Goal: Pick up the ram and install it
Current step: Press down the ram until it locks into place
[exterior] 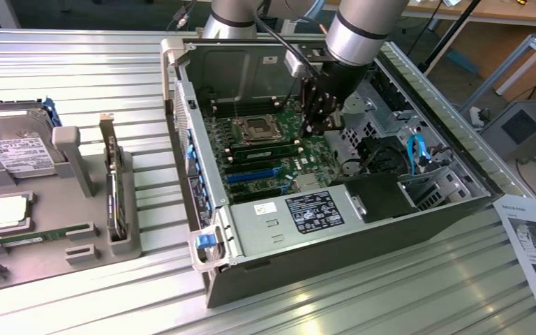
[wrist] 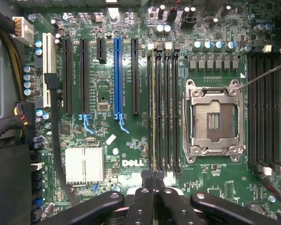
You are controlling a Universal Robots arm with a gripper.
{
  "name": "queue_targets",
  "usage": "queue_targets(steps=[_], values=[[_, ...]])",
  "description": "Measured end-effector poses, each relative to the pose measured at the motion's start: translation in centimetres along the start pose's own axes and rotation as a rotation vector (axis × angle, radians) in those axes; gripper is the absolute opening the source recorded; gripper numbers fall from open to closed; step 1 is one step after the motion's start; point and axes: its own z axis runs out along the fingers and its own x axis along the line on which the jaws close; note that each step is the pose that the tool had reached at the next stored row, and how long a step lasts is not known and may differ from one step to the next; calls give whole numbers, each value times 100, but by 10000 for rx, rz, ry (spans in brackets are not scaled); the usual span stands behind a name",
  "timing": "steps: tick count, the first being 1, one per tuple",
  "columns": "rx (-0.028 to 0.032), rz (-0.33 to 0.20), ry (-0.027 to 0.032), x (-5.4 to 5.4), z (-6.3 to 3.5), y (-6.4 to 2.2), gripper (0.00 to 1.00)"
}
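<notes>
apparently the seating step: the ram (wrist: 152, 108) stands edge-on in a slot between the empty socket (wrist: 214, 121) and the blue slot (wrist: 117, 75). the pincer (wrist: 153, 182), closed tight, sits over its end; finishing calls for a straight, even press.

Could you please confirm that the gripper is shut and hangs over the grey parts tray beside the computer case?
Not quite. The gripper is shut, but it hangs inside the open computer case, over the motherboard, not over the grey parts tray beside the case. The exterior view shows this.
</notes>
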Motion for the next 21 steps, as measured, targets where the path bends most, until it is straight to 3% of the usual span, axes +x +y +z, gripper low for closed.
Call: queue_targets(steps=[8,13,17,21], values=[[0,0,0,2,108,-3,11],[0,0,-1,2,121,-3,11],[0,0,0,3,206,-3,11],[7,0,2,-37,235,46,11]])
